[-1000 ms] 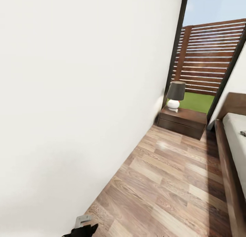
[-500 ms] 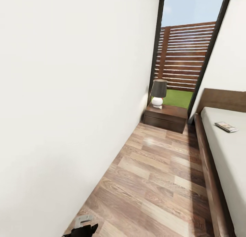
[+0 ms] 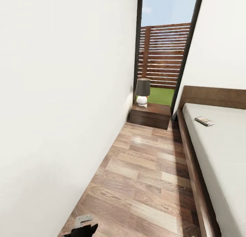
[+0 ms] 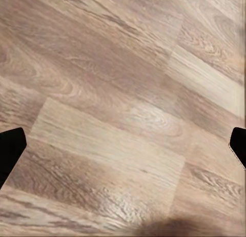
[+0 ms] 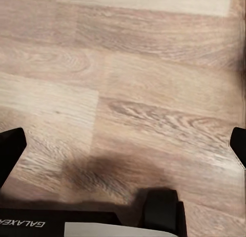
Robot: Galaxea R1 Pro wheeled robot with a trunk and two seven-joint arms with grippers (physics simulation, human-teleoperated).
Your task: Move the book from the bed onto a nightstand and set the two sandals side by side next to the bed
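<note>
Your left gripper point(image 4: 123, 144) and right gripper point(image 5: 123, 144) hang spread and empty over the floor point(image 3: 150, 168), because the book point(image 3: 204, 121) lies on the bed point(image 3: 218, 151), near the nightstand point(image 3: 150, 115).

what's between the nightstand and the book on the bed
In the head view, between the nightstand and the book lie a dark strip of wood floor, the bed frame's brown edge, and bare off-white mattress.
</note>
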